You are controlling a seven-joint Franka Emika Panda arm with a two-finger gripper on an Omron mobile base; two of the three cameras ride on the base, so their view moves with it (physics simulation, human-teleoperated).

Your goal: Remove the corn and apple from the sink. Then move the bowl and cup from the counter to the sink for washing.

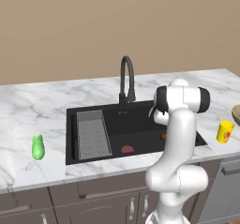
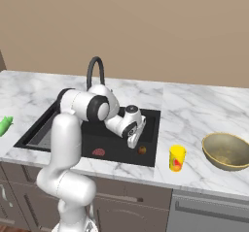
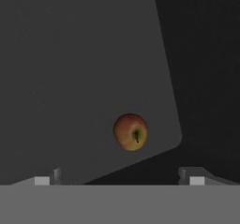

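Note:
The small round brownish apple (image 3: 131, 132) lies on the floor of the black sink (image 2: 113, 144), near its front right corner (image 2: 142, 150). My gripper (image 2: 133, 142) hangs inside the basin just above and left of the apple, open, with nothing between its fingers (image 3: 47, 178). In the left base view my arm hides most of the apple (image 1: 162, 136). The green corn (image 1: 37, 148) lies on the white marble counter (image 1: 47, 106) left of the sink (image 1: 136, 124). The yellow cup (image 2: 177, 158) and the tan bowl (image 2: 226, 151) stand on the counter right of the sink.
A flat reddish item (image 2: 98, 152) lies on the sink floor near the front wall. The ribbed grey drain rack (image 1: 92, 134) fills the basin's left side. The black arched faucet (image 1: 126, 78) rises behind the sink. The wall runs along the back of the counter.

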